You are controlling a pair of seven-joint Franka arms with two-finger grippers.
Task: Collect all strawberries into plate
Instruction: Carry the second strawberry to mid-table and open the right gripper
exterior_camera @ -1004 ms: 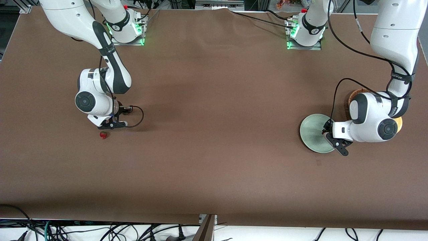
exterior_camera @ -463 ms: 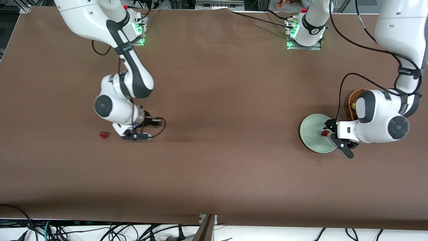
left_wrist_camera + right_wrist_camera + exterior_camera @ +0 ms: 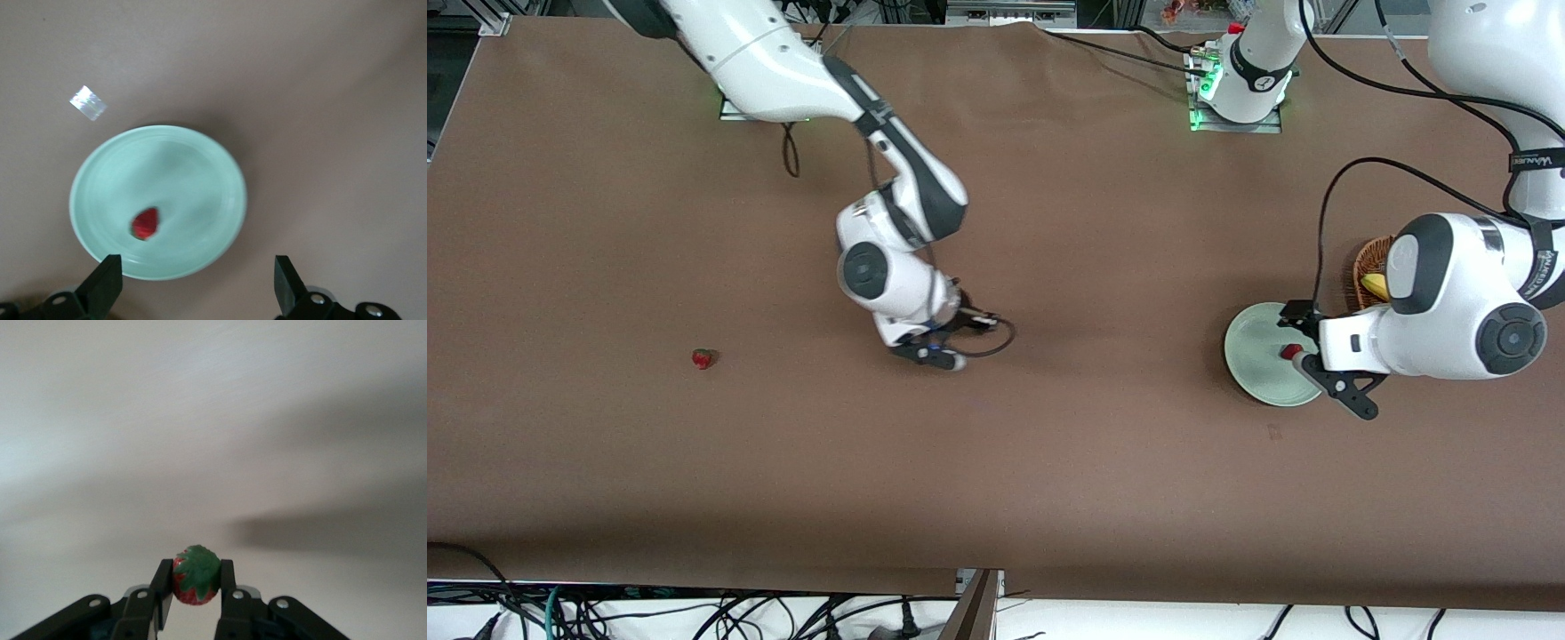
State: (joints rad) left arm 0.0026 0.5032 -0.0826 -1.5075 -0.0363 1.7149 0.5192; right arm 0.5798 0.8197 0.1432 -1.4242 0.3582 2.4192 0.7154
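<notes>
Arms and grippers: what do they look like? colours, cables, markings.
Both arms are glossy white with black joint bands and round dark-grey joint caps. Both bases glow green. The left gripper and the right gripper have black fingers, and a black cable loops by each wrist. The left arm carries small light lettering.

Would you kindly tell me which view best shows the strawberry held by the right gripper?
The right wrist view: the strawberry fills the gap between the right gripper fingers. The front view hides it under the arm; the left wrist view misses it.
</notes>
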